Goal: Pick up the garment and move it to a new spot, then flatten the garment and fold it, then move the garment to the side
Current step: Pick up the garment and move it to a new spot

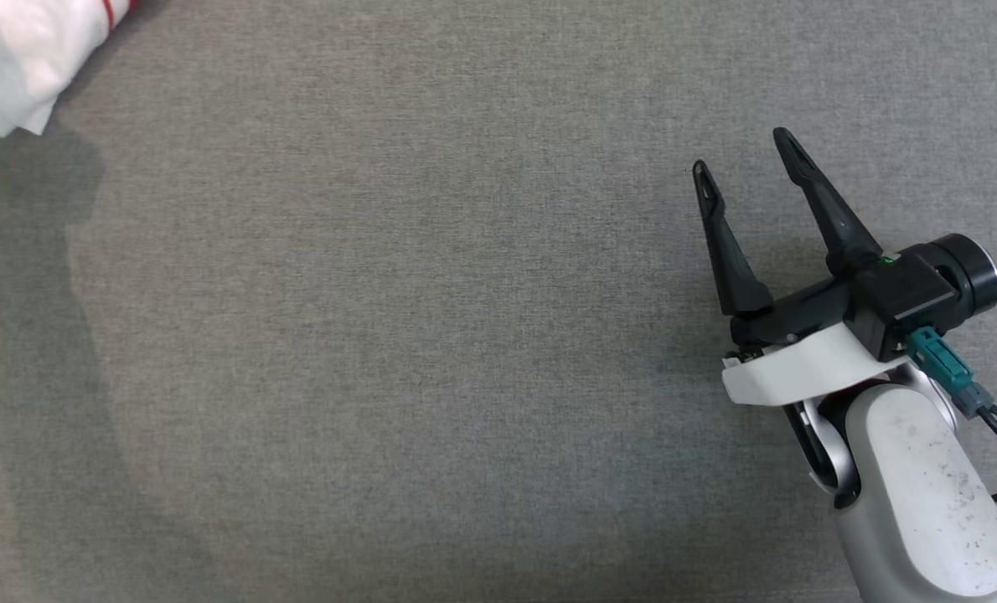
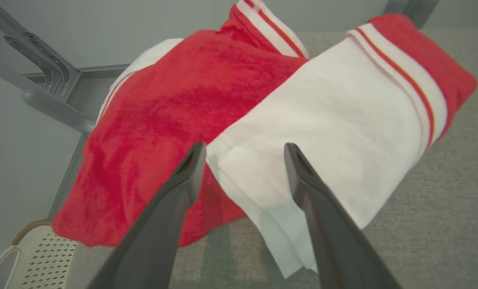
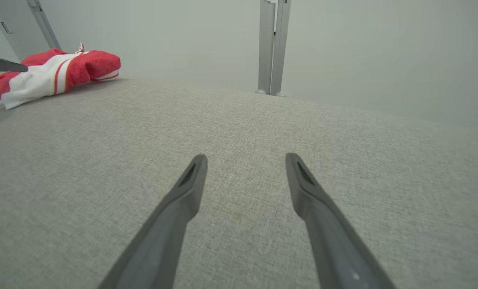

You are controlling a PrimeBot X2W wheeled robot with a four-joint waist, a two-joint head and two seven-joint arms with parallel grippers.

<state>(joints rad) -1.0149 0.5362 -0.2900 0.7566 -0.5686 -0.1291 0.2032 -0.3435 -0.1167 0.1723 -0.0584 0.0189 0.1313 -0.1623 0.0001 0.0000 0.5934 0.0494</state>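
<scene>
grey fabric tabletop [image 1: 423,335], pale wall [image 3: 383,48], garment [image 2: 263,120] at far-left corner, left tool [image 2: 244,147] released near it, right tool [image 1: 741,151] released well apart

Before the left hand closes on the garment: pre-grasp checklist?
1. Left hand open: ok.
2. Left hand aimed at garment: ok, it lies just ahead of the fingers.
3. Fingers touching garment: cannot tell.
4. Right hand open, empty: ok.
5. Right hand apart from garment: ok, over bare table.
6. Garment flat: not ok, bunched.
</scene>
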